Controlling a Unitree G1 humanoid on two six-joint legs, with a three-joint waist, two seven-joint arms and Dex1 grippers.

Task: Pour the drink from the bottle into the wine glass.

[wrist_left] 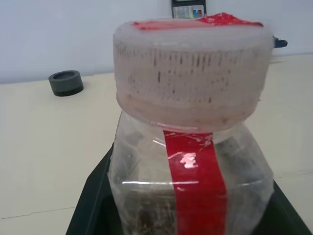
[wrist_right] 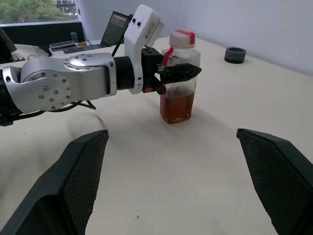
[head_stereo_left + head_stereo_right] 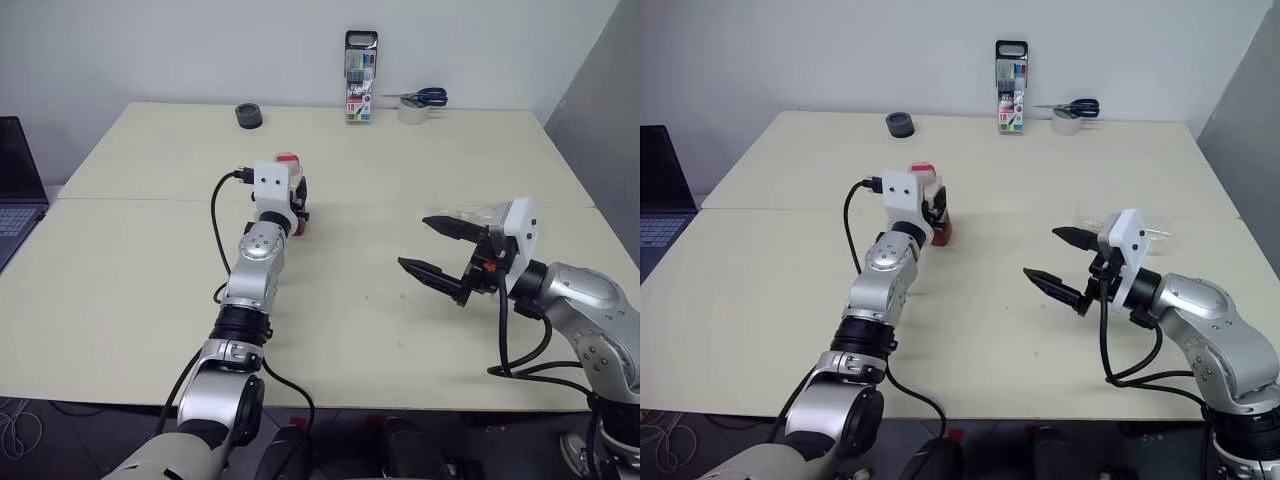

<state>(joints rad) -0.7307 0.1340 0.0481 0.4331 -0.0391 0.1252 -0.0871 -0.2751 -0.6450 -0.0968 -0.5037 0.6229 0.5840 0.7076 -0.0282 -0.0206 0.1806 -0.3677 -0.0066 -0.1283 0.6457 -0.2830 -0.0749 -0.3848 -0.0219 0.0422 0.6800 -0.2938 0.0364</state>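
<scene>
Bottle point(image 2: 178, 78), upright on table point(image 3: 400, 200) w/ cap still on, is clamped mid-body by L gripper point(image 2: 178, 73); wine glass point(image 3: 478, 217) is seen just behind wide-spread R gripper point(image 3: 437, 250), well to bottle's right.

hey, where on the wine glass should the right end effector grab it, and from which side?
Probably the wine glass is best taken at the stem just under the bowl, coming in level from the robot's side. It lies on its side right behind the open right end effector, and the rounded bowl is wide and slippery, so the thin stem suits the two fingers better. The bowl itself is partly hidden behind the wrist.
</scene>
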